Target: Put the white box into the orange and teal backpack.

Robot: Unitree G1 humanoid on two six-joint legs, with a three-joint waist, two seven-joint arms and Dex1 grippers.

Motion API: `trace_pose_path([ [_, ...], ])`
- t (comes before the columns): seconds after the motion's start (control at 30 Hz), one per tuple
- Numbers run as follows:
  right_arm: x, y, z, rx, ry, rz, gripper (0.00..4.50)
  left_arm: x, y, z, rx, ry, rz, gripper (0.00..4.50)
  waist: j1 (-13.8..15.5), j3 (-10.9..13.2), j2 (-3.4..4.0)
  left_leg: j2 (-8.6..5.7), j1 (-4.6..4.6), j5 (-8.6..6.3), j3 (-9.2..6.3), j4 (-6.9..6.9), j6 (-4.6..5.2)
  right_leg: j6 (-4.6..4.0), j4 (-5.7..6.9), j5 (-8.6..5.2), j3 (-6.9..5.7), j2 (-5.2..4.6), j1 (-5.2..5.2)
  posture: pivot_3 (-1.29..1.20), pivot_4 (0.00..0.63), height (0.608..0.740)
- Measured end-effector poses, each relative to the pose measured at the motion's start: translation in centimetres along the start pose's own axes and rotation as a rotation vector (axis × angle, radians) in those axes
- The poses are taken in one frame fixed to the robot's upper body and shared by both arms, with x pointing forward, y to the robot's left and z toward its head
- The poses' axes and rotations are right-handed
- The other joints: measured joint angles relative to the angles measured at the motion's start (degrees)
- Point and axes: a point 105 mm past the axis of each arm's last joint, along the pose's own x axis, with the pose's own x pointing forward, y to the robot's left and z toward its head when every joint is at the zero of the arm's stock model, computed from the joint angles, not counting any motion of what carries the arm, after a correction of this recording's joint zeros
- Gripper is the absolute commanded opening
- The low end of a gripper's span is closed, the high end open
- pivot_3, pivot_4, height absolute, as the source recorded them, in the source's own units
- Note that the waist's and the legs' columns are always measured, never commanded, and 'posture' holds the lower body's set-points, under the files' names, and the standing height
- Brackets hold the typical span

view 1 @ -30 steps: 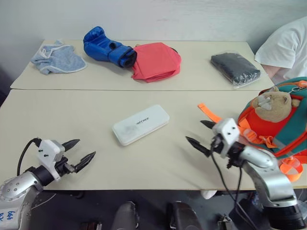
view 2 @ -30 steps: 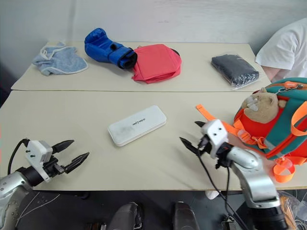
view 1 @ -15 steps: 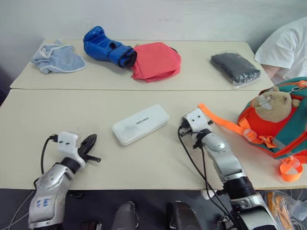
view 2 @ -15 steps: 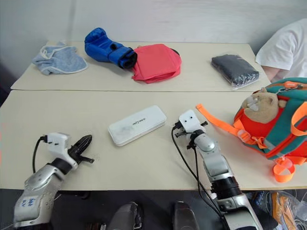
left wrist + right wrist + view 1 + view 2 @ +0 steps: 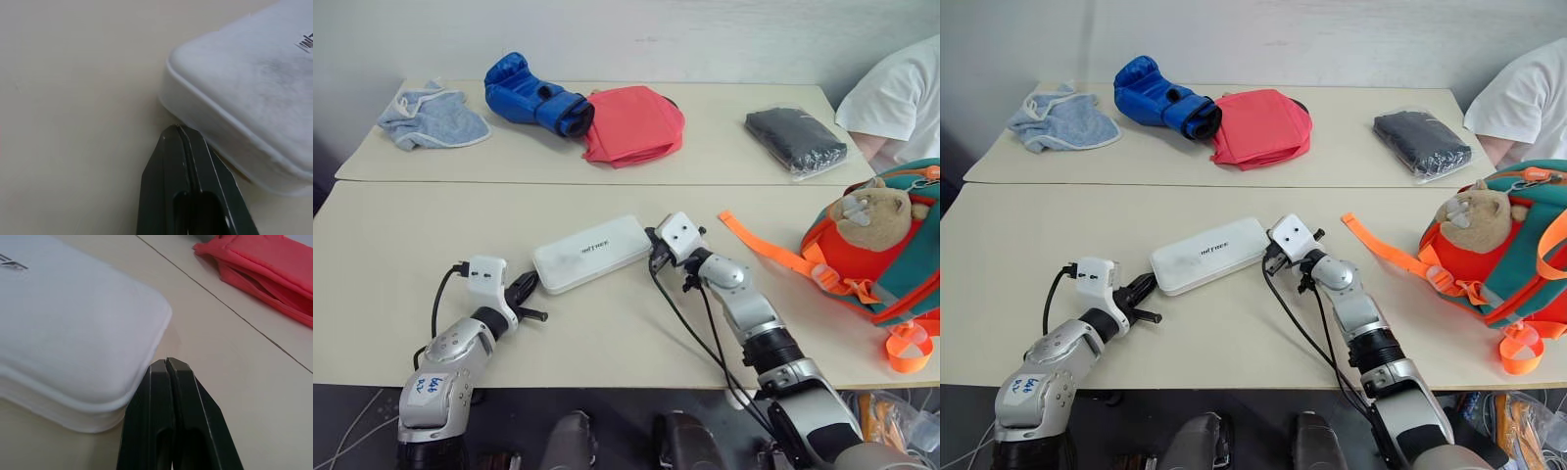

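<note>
Beige table point(image 5: 401, 245): we see the white box point(image 5: 592, 254) lying lengthwise between both pressed-together claws, left gripper point(image 5: 526, 290) and right gripper point(image 5: 655, 252) at opposite short ends.

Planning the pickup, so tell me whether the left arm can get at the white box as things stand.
Probably yes. The left gripper, shut, sits at the near-left end of the white box with only bare table around it. The right gripper, also shut, is at the box's opposite end, out of the way.
</note>
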Motion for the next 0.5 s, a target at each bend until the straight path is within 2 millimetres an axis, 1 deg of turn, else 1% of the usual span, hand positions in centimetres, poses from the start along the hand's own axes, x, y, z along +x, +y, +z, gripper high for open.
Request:
trace_pose_path([
  [0.13,-1.9,0.9,-0.8,0.006,0.020,0.072,0.04,-0.1,0.0,0.1,0.041,0.026,-0.037,0.00,-0.03,0.00,0.00,0.02,0.00,0.00,0.00,-0.03,-0.01,0.00,-0.03,0.00,0.00,0.01,0.00,0.00,0.150,0.740],
  [0.17,-2.7,1.1,-0.9,0.006,0.023,0.090,0.04,-0.1,-0.1,0.2,0.067,0.039,-0.060,0.00,-0.03,0.00,0.00,0.03,0.00,0.00,-0.01,-0.05,-0.01,0.00,-0.04,0.00,-0.01,0.01,-0.01,0.00,0.150,0.740],
  [0.27,-4.5,2.3,-0.9,0.007,0.024,0.151,0.04,-0.5,0.1,0.3,0.117,0.066,-0.096,0.00,-0.03,0.00,0.00,0.02,0.00,0.00,0.00,-0.06,-0.01,0.00,-0.08,0.00,0.00,0.00,0.01,0.00,0.150,0.740],
  [0.4,-6.1,3.2,-1.0,0.011,0.038,0.195,0.04,-1.0,0.1,0.1,0.149,0.092,-0.147,0.00,-0.08,0.00,0.00,0.04,0.00,-0.01,0.00,-0.10,-0.02,0.00,-0.10,0.00,0.00,0.01,-0.01,0.00,0.150,0.740],
  [0.5,-7.6,3.8,-0.6,0.027,0.043,0.222,0.04,-2.0,-0.1,-0.3,0.191,0.117,-0.210,0.00,-0.01,0.00,0.00,0.04,0.00,-0.04,-0.01,-0.16,-0.02,-0.01,-0.21,-0.01,0.00,0.00,0.02,0.00,0.150,0.740],
])
